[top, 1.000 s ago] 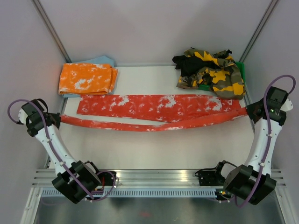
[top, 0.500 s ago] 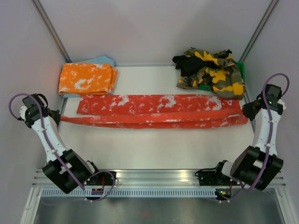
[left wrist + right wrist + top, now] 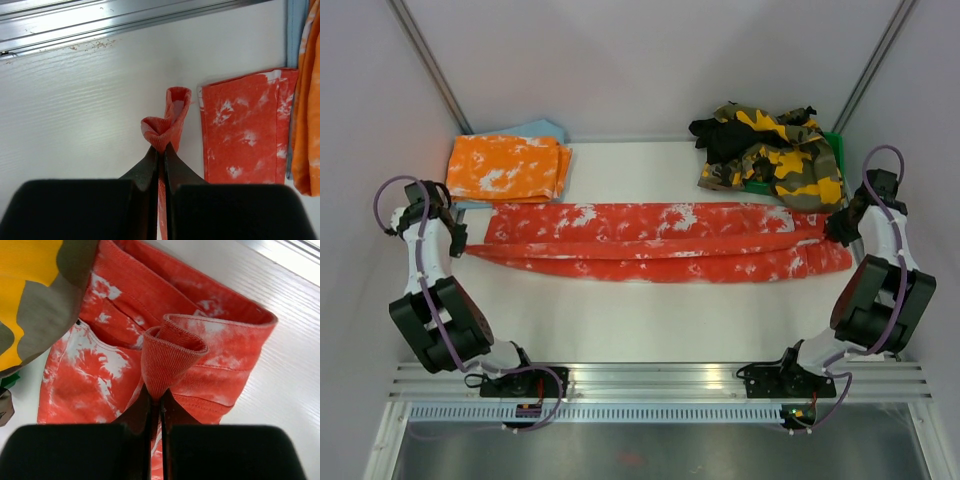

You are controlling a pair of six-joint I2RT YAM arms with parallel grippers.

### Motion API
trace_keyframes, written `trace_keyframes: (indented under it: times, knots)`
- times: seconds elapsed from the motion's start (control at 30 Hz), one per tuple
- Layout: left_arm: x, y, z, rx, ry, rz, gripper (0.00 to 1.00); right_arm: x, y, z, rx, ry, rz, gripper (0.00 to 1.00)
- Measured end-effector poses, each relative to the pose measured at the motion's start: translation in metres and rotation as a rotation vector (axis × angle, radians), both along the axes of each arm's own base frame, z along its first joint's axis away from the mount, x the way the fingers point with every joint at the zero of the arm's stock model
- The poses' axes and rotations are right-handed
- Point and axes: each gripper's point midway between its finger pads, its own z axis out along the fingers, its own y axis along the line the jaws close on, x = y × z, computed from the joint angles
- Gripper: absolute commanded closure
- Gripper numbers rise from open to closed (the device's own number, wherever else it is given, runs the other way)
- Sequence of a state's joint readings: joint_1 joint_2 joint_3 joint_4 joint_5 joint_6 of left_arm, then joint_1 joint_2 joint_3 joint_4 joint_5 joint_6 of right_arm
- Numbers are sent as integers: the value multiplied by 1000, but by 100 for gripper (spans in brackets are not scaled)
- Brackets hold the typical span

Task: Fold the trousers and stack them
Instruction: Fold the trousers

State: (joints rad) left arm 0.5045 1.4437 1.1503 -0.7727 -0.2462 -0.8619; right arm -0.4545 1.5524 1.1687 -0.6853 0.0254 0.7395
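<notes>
plain pale walls [image 3: 650, 60] enclose a white table [image 3: 650, 320].

White left arm [image 3: 419, 256] and right arm [image 3: 892, 236], black joints, looping purple cables [image 3: 882, 149], black tapered tool fingers [image 3: 147, 168]

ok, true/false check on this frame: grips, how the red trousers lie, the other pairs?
1. The left gripper and right gripper each pinch an end of the red trousers. True.
2. The orange pair lies crumpled at far right. False: it lies folded flat at far left.
3. The camouflage pair is neatly folded. False: it is a rumpled heap at far right.
4. The red trousers stretch left to right across the table. True.
</notes>
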Motion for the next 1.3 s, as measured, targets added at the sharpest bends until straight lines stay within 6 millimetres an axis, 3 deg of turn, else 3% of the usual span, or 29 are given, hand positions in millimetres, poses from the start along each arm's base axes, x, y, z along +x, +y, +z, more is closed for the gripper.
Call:
trace_keyframes:
  times: [0.3, 0.47, 0.57, 1.03, 1.3]
  knots:
    - [34, 6, -7, 5, 29, 11, 98, 42, 0, -7, -16, 5, 54, 100]
    - [45, 4, -21, 3, 70, 12, 98, 46, -1, -32, 12, 52, 43, 100]
    - [46, 5, -26, -3, 85, 21, 98, 48, -1, -38, 20, 60, 40, 100]
    - [76, 5, -2, 12, 35, 4, 98, 77, -1, -19, 12, 4, 66, 100]
    - [96, 3, -11, 14, 47, -17, 98, 92, -2, -30, 14, 14, 78, 100]
